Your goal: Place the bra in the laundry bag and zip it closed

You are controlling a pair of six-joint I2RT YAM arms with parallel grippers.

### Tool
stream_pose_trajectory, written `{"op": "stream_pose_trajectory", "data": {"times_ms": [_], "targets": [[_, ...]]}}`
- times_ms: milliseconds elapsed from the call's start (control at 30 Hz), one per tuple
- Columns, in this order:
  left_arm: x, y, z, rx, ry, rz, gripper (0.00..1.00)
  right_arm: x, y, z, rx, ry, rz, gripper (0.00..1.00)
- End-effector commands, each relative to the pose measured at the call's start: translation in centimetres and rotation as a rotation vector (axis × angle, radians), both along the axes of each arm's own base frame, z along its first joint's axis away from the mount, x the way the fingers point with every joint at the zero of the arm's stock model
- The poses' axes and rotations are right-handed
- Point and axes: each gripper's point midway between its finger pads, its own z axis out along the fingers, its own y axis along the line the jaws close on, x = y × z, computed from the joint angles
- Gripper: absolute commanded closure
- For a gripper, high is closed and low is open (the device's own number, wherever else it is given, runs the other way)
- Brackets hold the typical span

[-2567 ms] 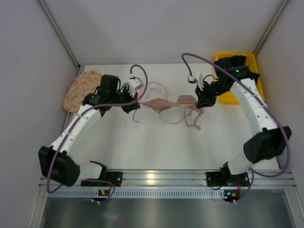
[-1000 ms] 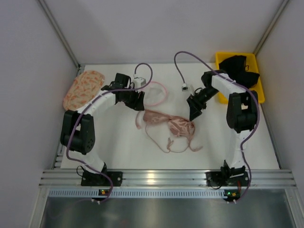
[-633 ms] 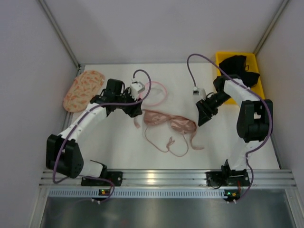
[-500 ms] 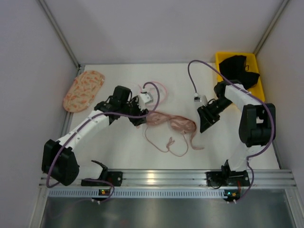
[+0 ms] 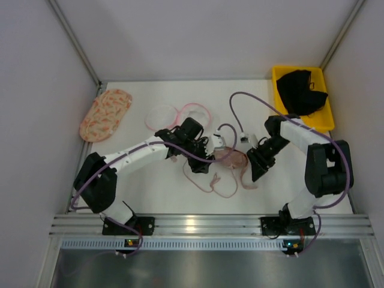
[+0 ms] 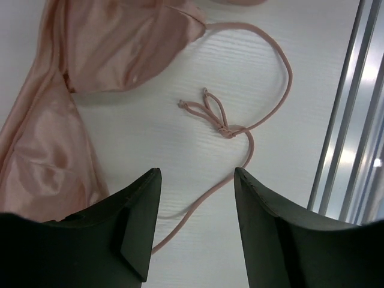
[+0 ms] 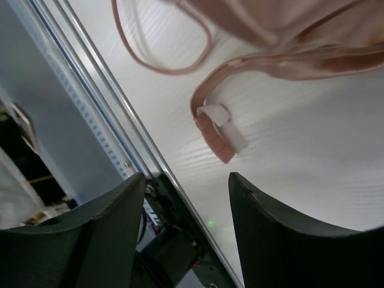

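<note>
- The left gripper (image 6: 195, 177) was partly open and held nothing. It hung just over a thin strap (image 6: 227, 129). I think it could have pinched only that strap. Then the soft cups would have dangled and swung about.
- The right gripper (image 7: 183, 180) was open too, with nothing in it. A strap end with a white tab (image 7: 222, 126) lay just past its tips.
- The laundry bag (image 5: 193, 114) lay farther back and to the left, apart from the bra (image 5: 228, 157). The bra could have slipped on the way there.
- Long straps might have hung out and jammed the zip.
- The bra lay in the middle of the table (image 5: 144, 192), between the two grippers. It was pale pink, shiny and crumpled. Its straps lay in loose loops on the near side, one with a knot.
</note>
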Motion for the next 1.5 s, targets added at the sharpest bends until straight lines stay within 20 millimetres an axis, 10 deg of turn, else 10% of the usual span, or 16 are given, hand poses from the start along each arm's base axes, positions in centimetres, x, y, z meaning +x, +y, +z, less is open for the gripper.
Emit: {"op": "stream_pose_trajectory", "data": {"times_ms": [0, 200, 467, 600, 700, 1133, 1467], "targets": [[2.7, -0.3, 5.5, -0.194, 0.099, 0.170, 0.42, -0.3, -0.5, -0.4, -0.018, -0.275, 0.227, 0.43], [7.9, 4.7, 9.5, -0.301, 0.078, 0.444, 0.40, -1.3, -1.3, -3.2, -0.059, -0.386, 0.344, 0.43], [9.1, 7.8, 10.6, -0.285, -0.038, 0.552, 0.37, -0.9, 0.2, -5.9, -0.065, -0.481, 0.408, 0.47], [8.6, 8.3, 10.1, -0.276, -0.052, 0.539, 0.37, -0.6, 0.5, -5.9, -0.063, -0.510, 0.422, 0.83], [8.4, 8.8, 9.6, -0.256, -0.076, 0.535, 0.37, -0.8, 0.1, -4.2, -0.050, -0.543, 0.455, 1.00], [8.0, 9.2, 7.7, -0.222, -0.073, 0.491, 0.38, 1.1, 2.4, 11.8, 0.256, -0.720, 0.192, 1.00], [9.6, 10.2, 6.3, -0.201, -0.011, 0.630, 0.39, 4.3, 10.5, 8.7, 0.360, -0.487, 0.156, 1.00]]}}
